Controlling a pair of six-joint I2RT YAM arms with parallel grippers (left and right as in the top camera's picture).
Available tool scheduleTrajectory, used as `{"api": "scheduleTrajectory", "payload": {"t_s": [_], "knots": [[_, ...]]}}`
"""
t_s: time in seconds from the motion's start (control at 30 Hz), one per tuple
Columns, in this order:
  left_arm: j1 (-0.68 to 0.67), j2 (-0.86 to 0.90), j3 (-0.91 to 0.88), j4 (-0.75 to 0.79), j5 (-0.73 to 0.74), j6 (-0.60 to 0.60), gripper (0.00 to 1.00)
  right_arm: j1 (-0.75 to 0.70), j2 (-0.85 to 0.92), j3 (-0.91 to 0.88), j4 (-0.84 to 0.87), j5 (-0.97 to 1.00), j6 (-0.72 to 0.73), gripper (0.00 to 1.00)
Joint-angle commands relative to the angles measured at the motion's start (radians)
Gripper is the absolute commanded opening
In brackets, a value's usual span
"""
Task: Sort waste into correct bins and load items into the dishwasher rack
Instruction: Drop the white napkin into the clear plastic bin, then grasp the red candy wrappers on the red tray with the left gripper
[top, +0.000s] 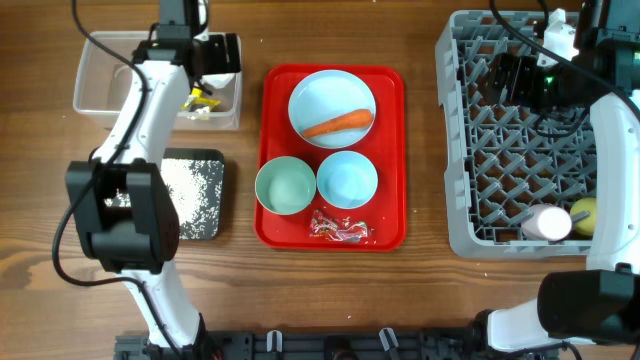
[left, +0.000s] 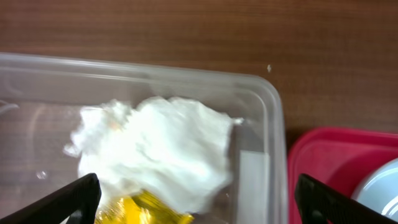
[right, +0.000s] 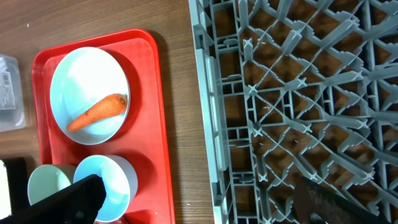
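the left gripper (left: 198, 185) hangs wide open and empty over the tub (top: 100, 80), with the napkin (left: 155, 146) and yellow wrapper (left: 146, 210) lying loose below it. the carrot (top: 338, 122) lies to its right, in the plate (top: 310, 95) at the far end of the red tray (top: 392, 140). its long axis runs across the tray, slightly tilted. the right gripper (right: 199, 190), also open and empty, hovers over the rack (top: 480, 150), farther from the carrot, so the left arm looks the better reach. the plate's raised rim crowds the carrot's ends, so closing across its middle seems safest.
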Motion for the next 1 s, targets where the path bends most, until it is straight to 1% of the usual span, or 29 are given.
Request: {"api": "scheduleTrajectory", "payload": {"t_s": [0.0, 0.03, 0.07, 0.13, 0.17, 0.23, 0.27, 0.33, 0.4, 0.47, 0.57, 0.63, 0.73, 0.77, 0.8, 0.83, 0.87, 0.93, 0.97], "knots": [[-0.102, -0.076, 0.006, -0.101, 0.025, -0.002, 0.99, 0.002, 0.01, -0.005, -0.001, 0.002, -0.019, 0.99], [-0.132, -0.092, 0.006, -0.167, 0.063, -0.002, 0.99, 0.002, 0.01, -0.005, -0.001, 0.002, -0.019, 1.0], [-0.182, -0.108, 0.006, -0.29, 0.135, -0.003, 0.97, 0.002, 0.01, -0.005, -0.002, 0.002, -0.019, 0.99], [-0.303, -0.106, 0.0, -0.533, 0.253, -0.003, 0.87, 0.002, 0.01, -0.005, 0.003, 0.002, -0.02, 1.0], [-0.37, -0.106, -0.02, -0.614, 0.261, -0.014, 0.94, 0.002, 0.01, -0.005, 0.005, 0.002, -0.02, 1.0], [-0.505, -0.106, -0.07, -0.676, 0.262, -0.014, 0.97, 0.002, 0.01, -0.005, 0.004, 0.002, -0.019, 1.0], [-0.575, -0.106, -0.104, -0.675, 0.25, -0.035, 0.97, 0.002, 0.01, -0.005, 0.0, 0.002, -0.02, 1.0], [-0.673, -0.106, -0.153, -0.657, 0.207, -0.135, 0.96, 0.002, 0.01, -0.005, -0.008, 0.003, -0.021, 1.0], [-0.74, -0.106, -0.216, -0.601, 0.176, -0.284, 0.83, 0.002, 0.01, -0.005, -0.008, 0.003, -0.021, 0.99], [-0.781, -0.106, -0.259, -0.562, 0.085, -0.362, 0.83, 0.002, 0.01, -0.005, -0.007, 0.003, -0.021, 1.0], [-0.83, -0.106, -0.325, -0.483, 0.029, -0.389, 0.84, 0.002, 0.01, -0.005, -0.008, 0.003, -0.021, 1.0], [-0.843, -0.106, -0.376, -0.42, -0.015, -0.428, 0.88, 0.002, 0.01, -0.006, -0.008, 0.003, -0.021, 1.0], [-0.843, -0.105, -0.417, -0.353, -0.015, -0.428, 0.93, 0.002, 0.01, -0.006, -0.008, 0.003, -0.021, 1.0], [-0.843, -0.103, -0.417, -0.35, -0.015, -0.428, 0.93, 0.002, 0.01, -0.006, -0.008, 0.002, -0.021, 1.0], [-0.843, -0.101, -0.417, -0.348, -0.015, -0.425, 0.91, 0.002, 0.01, -0.006, -0.008, 0.002, -0.021, 1.0], [-0.843, -0.09, -0.417, -0.341, -0.014, -0.425, 0.81, 0.002, 0.01, -0.006, -0.008, 0.002, -0.021, 0.99], [-0.843, -0.085, -0.417, -0.336, -0.014, -0.425, 0.76, 0.002, 0.01, -0.006, -0.008, 0.002, -0.021, 1.0], [-0.843, -0.082, -0.417, -0.33, -0.015, -0.425, 0.72, 0.002, 0.01, -0.006, -0.006, 0.003, -0.021, 0.99], [-0.843, -0.082, -0.417, -0.322, -0.016, -0.415, 0.71, 0.002, 0.01, -0.006, -0.005, 0.002, -0.021, 1.0]]}}
